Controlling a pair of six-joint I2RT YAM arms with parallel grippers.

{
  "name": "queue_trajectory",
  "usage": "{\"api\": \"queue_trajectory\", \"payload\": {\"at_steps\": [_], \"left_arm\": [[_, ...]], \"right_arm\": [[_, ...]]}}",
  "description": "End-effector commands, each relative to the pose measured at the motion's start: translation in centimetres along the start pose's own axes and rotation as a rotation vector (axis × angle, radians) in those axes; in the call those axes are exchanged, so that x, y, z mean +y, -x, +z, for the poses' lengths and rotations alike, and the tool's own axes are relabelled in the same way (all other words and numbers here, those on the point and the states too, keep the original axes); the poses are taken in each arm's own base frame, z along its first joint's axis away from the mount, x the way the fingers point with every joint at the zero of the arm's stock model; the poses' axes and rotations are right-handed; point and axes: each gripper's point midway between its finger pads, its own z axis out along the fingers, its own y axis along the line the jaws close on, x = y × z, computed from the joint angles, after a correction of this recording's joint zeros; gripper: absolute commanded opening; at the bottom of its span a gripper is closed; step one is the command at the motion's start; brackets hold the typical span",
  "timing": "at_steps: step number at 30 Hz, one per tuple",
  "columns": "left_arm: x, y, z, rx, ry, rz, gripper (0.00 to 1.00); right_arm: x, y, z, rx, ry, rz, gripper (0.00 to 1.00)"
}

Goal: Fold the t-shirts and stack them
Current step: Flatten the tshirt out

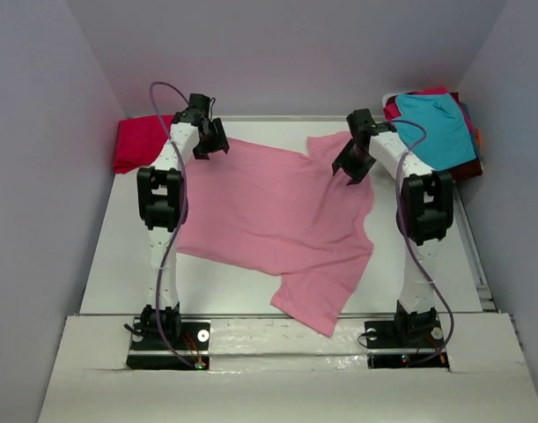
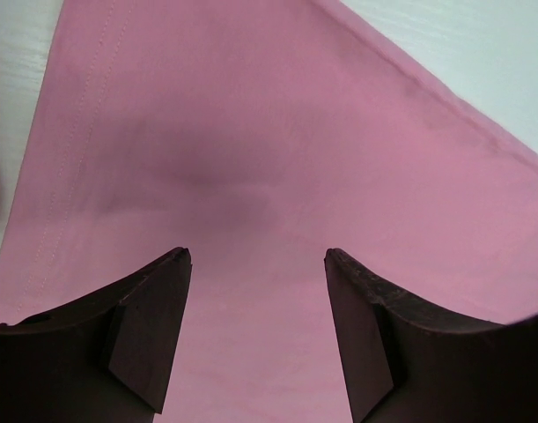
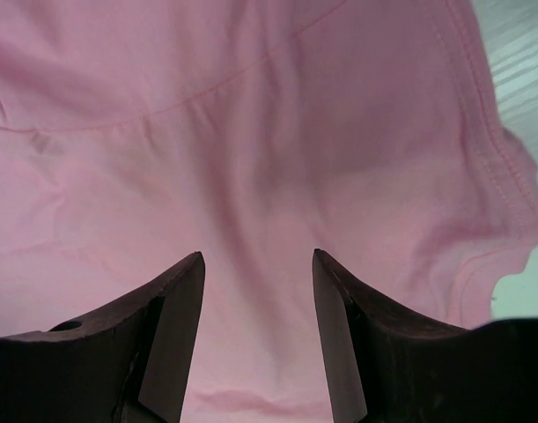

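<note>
table white | walls pale lilac | front ledge white

Pink t-shirt is soft matt cloth, lightly creased, with stitched hems. White worktop looks smooth, faintly streaked. Left gripper has dark matt plastic fingers. Matt red cloth lies at the far left corner, teal cloth at the far right.

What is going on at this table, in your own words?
Two robot arms are working on a pink t-shirt spread out on the table. The left gripper and right gripper hover open over its far edge, holding nothing. A red garment and a pile of coloured clothes sit in the far corners.
</note>
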Motion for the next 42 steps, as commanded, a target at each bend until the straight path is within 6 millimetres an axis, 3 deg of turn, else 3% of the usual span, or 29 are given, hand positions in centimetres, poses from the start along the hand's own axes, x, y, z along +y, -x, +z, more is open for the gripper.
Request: {"api": "queue_trajectory", "payload": {"at_steps": [1,6,17,22,31,35,36,42], "left_arm": [[-0.9,1.6,0.2,-0.062,-0.042,0.051,0.73],[-0.9,2.1,0.8,-0.065,-0.06,0.051,0.73],[-0.9,2.1,2.4,-0.03,-0.17,0.016,0.73],[0.1,2.0,2.9,-0.014,-0.173,-0.01,0.73],[1.1,0.4,3.5,0.027,-0.132,-0.027,0.73],[2.5,-0.1,3.4,0.04,-0.083,-0.045,0.73],[2.6,-0.2,3.2,0.042,-0.077,-0.048,0.73],[4.9,-1.5,3.0,0.073,-0.008,-0.084,0.73]], "right_arm": [[0.2,1.4,0.0,-0.045,-0.029,-0.013,0.58],[-1.1,1.4,0.0,-0.067,-0.071,-0.028,0.58],[-6.0,2.4,0.6,-0.102,-0.189,-0.003,0.58],[-6.6,2.6,0.8,-0.102,-0.207,0.003,0.59],[-5.8,2.7,3.6,-0.028,-0.212,-0.029,0.6],[-4.6,3.8,4.9,-0.001,-0.19,-0.048,0.62],[-4.0,4.2,4.4,-0.006,-0.17,-0.054,0.62],[-3.8,4.8,6.0,0.039,-0.164,-0.06,0.64]]}}
